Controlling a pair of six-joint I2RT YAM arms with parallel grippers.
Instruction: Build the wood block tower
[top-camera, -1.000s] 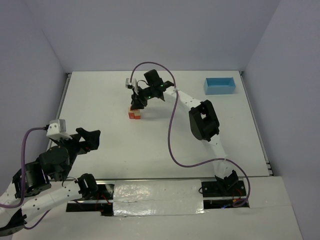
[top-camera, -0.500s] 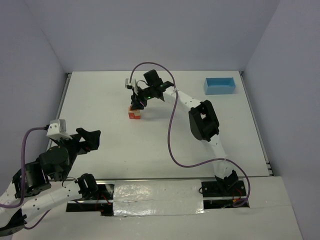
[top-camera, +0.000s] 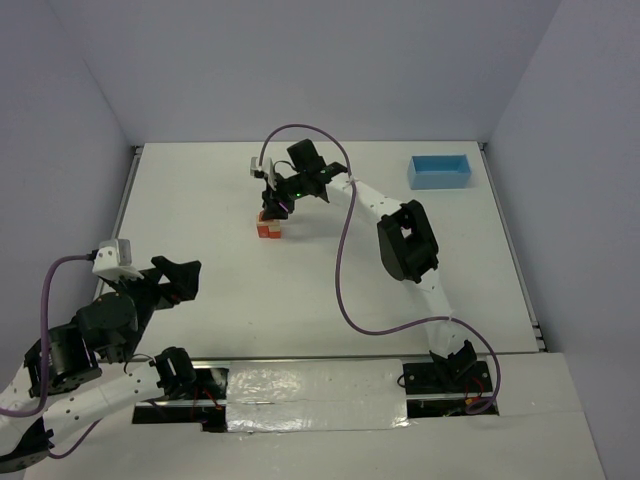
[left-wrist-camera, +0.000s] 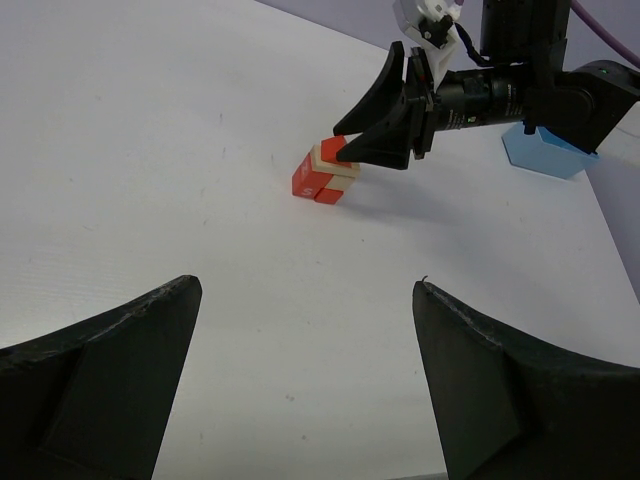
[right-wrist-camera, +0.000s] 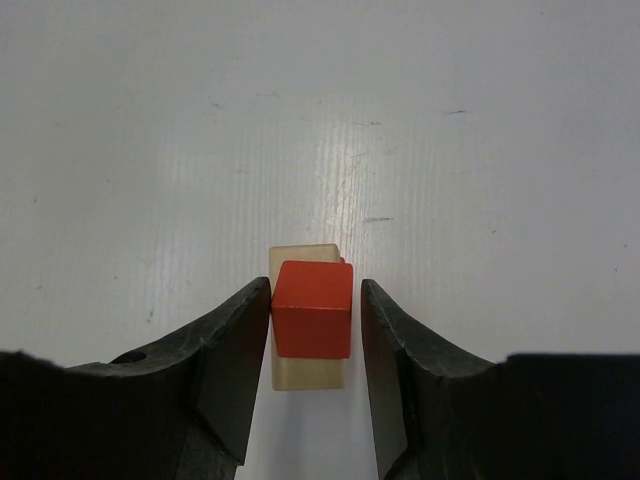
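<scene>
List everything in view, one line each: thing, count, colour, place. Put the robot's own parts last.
wood block tower: one small stack, red-orange and pale tan, on the table left of centre, under the right gripper
top red block: one, red-orange, resting on a tan piece of the tower
tray: one, light blue, far right corner, looks empty
table: one, white, walled on three sides
cables: two, purple, one along each arm
left gripper: one, black, near left, wide open, holding nothing
right gripper: one, black, its open jaws on either side of the top red block, with a slim gap at one finger
</scene>
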